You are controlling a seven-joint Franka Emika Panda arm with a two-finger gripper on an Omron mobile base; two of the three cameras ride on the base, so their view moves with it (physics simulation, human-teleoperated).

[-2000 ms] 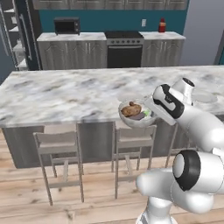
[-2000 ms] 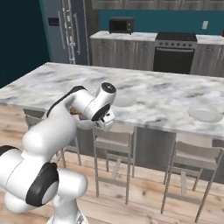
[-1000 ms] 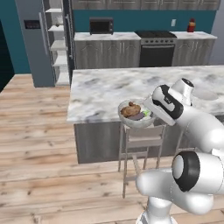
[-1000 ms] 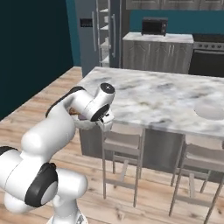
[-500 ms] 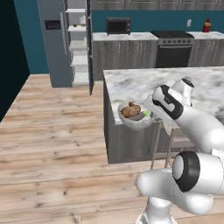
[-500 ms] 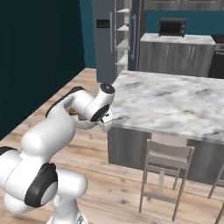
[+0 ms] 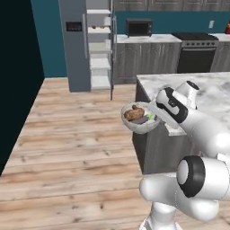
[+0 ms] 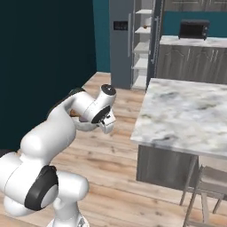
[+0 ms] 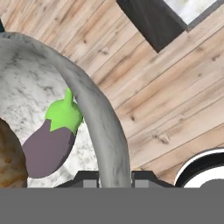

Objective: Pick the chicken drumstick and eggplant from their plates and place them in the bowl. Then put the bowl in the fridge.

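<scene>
Gripper (image 9: 114, 177) pinching bowl (image 7: 140, 124) rim, bowl aloft over floor. Drumstick (image 7: 134, 113) at 9 o'clock inside, eggplant (image 9: 52, 142) beside. Fridge (image 7: 87, 42) open at 11 o'clock.

We are counting one bowl (image 7: 140, 124), and lying inside it one chicken drumstick (image 7: 134, 113) and one eggplant (image 9: 51, 138). Behind the bowl we are seeing one fridge (image 7: 81, 44), one microwave (image 7: 138, 27), one oven (image 7: 195, 53) and one marble kitchen island (image 8: 191, 114).
</scene>
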